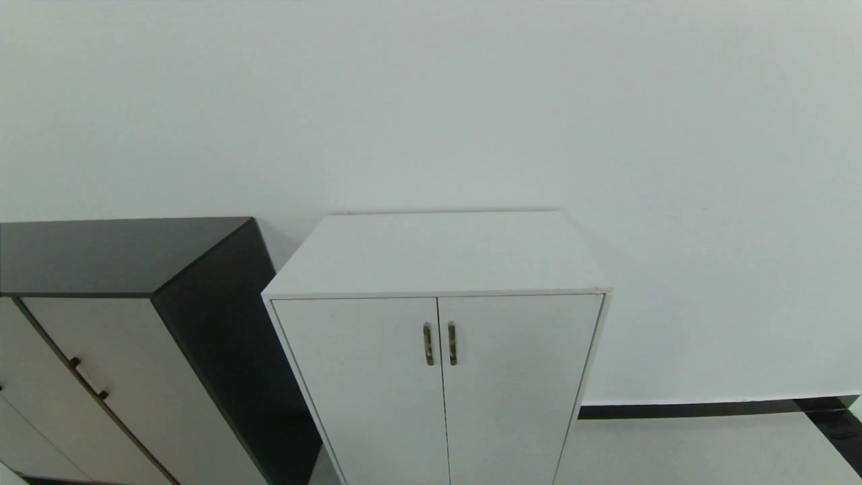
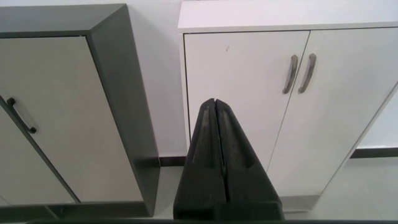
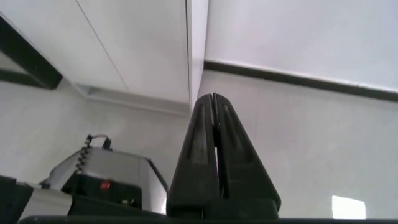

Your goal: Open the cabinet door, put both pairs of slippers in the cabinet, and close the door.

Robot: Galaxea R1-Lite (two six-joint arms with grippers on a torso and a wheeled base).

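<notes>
A white two-door cabinet stands against the wall with both doors closed; two metal handles sit side by side at the middle seam. The left wrist view shows the same cabinet and its handles ahead of my left gripper, whose black fingers are pressed together with nothing between them. My right gripper is shut too and holds nothing; it hangs low beside the cabinet's bottom corner, above the pale floor.
A dark cabinet with pale doors and a dark handle stands close on the left of the white one. White wall behind, with a black skirting strip along the floor on the right. Open floor lies right of the white cabinet.
</notes>
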